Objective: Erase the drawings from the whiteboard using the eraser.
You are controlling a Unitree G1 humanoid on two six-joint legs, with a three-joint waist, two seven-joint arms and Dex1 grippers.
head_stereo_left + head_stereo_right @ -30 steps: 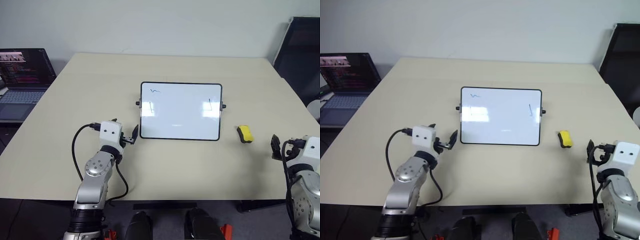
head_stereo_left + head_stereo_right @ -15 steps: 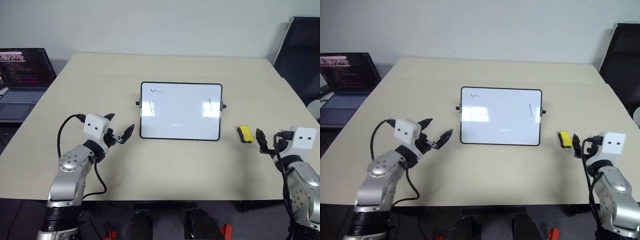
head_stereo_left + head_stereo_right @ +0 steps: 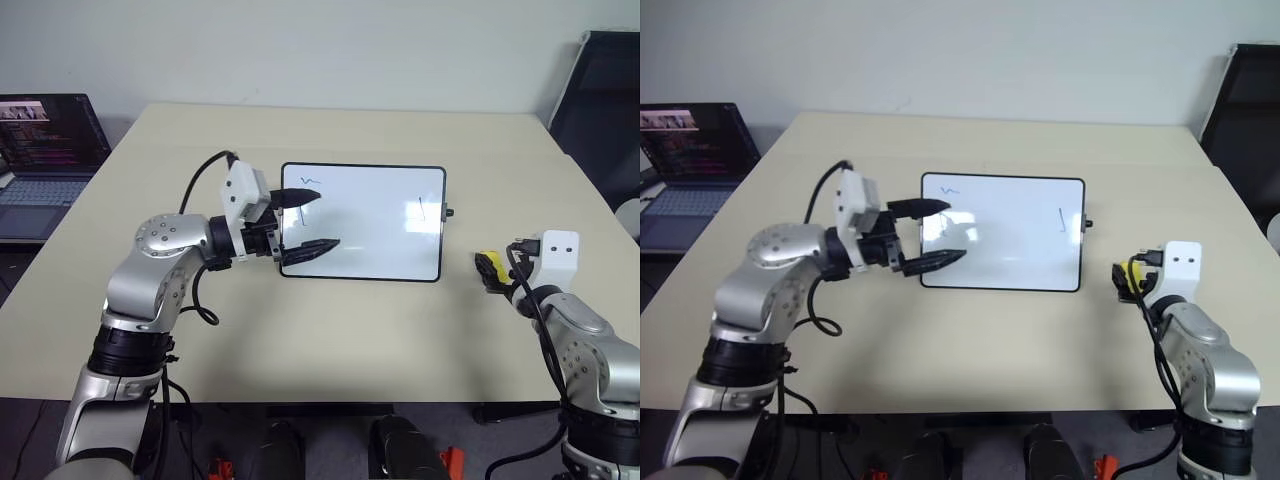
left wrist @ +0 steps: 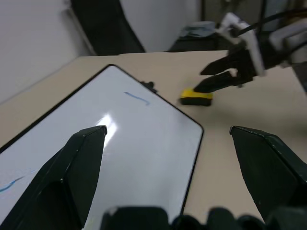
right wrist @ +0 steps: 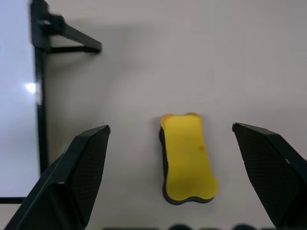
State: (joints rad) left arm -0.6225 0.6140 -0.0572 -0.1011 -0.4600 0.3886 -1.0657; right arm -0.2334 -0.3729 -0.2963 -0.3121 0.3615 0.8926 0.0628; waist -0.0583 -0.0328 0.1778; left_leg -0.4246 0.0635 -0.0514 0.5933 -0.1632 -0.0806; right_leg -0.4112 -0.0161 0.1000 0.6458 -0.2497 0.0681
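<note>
The whiteboard lies flat mid-table, with a small squiggle near its far left corner and a short vertical stroke near its right edge. My left gripper hovers open above the board's left part, pointing right, nothing between its fingers. The yellow eraser lies on the table just right of the board. My right gripper is open, and the eraser lies just below and beyond its spread fingertips. The left wrist view shows the board, the eraser and the right gripper over it.
The beige table carries the board and eraser. An open laptop sits on a lower surface at the far left. A black chair stands past the table's right corner.
My left arm rose and swung right, from beside the board's near left corner to above its left part. My right gripper moved forward and left up to the eraser.
</note>
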